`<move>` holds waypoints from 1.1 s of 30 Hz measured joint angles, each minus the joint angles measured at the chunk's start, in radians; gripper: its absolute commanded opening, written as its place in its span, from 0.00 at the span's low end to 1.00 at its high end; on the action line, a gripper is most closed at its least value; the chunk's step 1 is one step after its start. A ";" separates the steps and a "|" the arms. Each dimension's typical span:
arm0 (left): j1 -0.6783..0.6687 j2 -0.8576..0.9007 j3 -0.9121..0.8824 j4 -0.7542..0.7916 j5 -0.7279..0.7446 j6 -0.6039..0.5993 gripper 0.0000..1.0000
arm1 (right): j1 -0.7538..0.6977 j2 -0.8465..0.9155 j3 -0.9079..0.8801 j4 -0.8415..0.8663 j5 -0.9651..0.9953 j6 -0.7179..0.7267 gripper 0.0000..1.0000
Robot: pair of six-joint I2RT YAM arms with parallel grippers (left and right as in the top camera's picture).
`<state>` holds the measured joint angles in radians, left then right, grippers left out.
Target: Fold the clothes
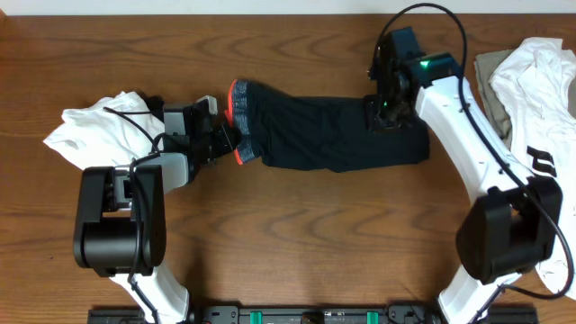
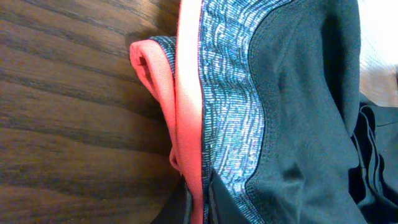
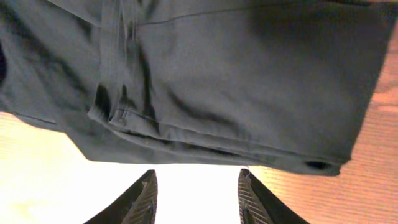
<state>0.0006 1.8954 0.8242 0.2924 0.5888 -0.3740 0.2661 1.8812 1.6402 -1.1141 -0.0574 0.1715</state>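
Note:
The black pants (image 1: pixel 333 135) lie folded across the middle of the table, with the red-and-grey waistband (image 1: pixel 239 112) at their left end. My left gripper (image 1: pixel 227 141) is shut on the waistband; in the left wrist view the red edge (image 2: pixel 186 124) runs down between the dark fingers (image 2: pixel 198 208). My right gripper (image 1: pixel 387 110) is over the right end of the pants. In the right wrist view its fingers (image 3: pixel 196 190) are open and empty, just off the edge of the black cloth (image 3: pixel 217 81).
A crumpled white garment (image 1: pixel 90 135) lies at the left beside my left arm. A white top with black print (image 1: pixel 544 108) lies on a beige piece (image 1: pixel 493 81) at the right edge. The table (image 1: pixel 297 234) is brown wood.

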 measured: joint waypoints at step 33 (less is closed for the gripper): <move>0.150 -0.468 0.137 -0.316 0.143 0.000 0.06 | -0.322 -0.293 0.000 -0.217 0.079 -0.019 0.40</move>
<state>0.1509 1.4269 0.9615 -0.0235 0.7322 -0.3740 -0.0563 1.5879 1.6402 -1.3312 0.0219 0.1528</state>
